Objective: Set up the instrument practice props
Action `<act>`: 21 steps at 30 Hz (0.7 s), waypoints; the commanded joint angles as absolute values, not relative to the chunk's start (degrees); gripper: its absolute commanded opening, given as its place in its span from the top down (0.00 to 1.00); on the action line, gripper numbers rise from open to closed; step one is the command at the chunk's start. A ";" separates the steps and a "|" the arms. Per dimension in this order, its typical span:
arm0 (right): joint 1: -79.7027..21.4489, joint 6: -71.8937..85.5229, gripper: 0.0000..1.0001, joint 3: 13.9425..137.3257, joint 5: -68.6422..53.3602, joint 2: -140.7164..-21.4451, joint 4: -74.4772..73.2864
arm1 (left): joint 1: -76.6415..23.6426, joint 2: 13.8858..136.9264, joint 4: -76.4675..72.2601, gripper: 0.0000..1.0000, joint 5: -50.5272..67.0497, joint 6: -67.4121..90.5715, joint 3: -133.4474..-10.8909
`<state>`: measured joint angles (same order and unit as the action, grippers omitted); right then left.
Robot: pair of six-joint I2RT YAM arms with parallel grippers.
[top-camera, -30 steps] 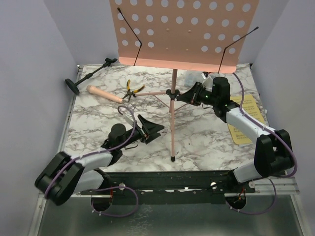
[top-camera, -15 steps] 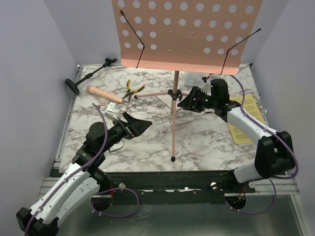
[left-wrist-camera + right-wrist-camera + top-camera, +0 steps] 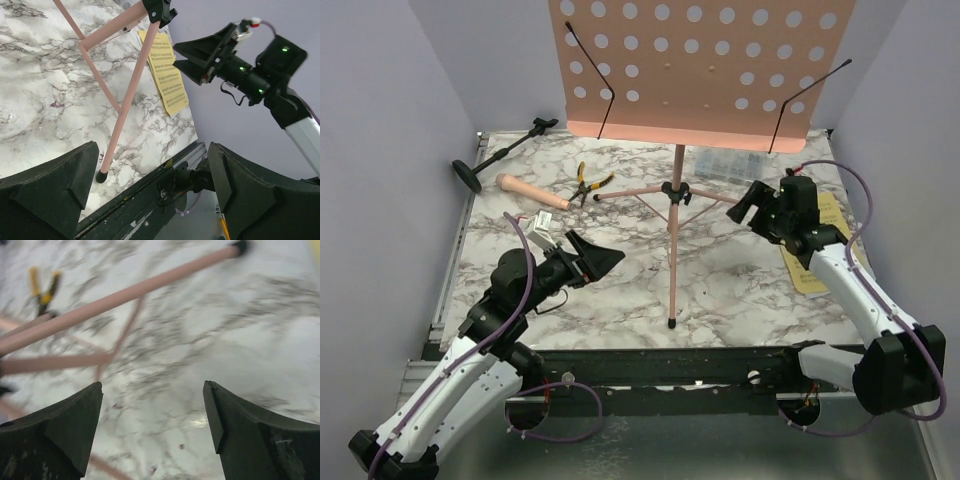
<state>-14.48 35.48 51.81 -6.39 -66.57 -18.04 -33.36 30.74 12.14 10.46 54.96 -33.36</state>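
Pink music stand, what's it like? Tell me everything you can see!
The pink music stand looks like painted metal. Its flat top tray is full of round holes, with a lip along the bottom and two thin black wires for pages. No pages are on it. A skinny pole runs down to a black joint, where three legs spread out. It stands upright on the marble table; nothing grips it.

Pink tripod legs stand on marble table near yellow music sheet.
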 commanded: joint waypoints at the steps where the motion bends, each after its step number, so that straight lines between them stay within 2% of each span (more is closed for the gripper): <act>1: -5.54 37.52 0.12 49.37 13.10 -71.93 -25.14 | -33.13 29.41 13.51 0.01 10.88 54.33 -35.11; 2: -2.36 37.47 0.12 49.44 13.04 -73.81 -25.17 | -33.13 29.10 13.85 0.01 11.06 54.50 -35.09; 5: 10.67 36.22 0.14 49.74 3.04 -78.14 -22.19 | -33.12 27.38 14.54 0.01 11.01 55.00 -34.79; 7: 13.99 35.43 0.14 51.22 3.31 -80.91 -21.82 | -33.13 26.41 14.85 0.01 10.93 55.43 -34.51; 13: 16.34 36.50 0.13 52.49 4.78 -90.21 -23.76 | -33.13 24.83 15.47 0.01 11.07 55.82 -35.17; 17: 16.43 37.78 0.12 49.45 6.72 -90.87 -23.40 | -33.13 24.43 16.16 0.01 11.33 55.68 -36.05; 21: 16.44 37.81 0.15 45.73 -1.52 -88.34 -22.89 | -33.13 24.31 16.53 0.01 11.43 55.57 -36.32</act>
<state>16.10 36.93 49.69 4.05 -90.15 -21.39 -33.36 25.10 15.38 10.52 55.53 -34.39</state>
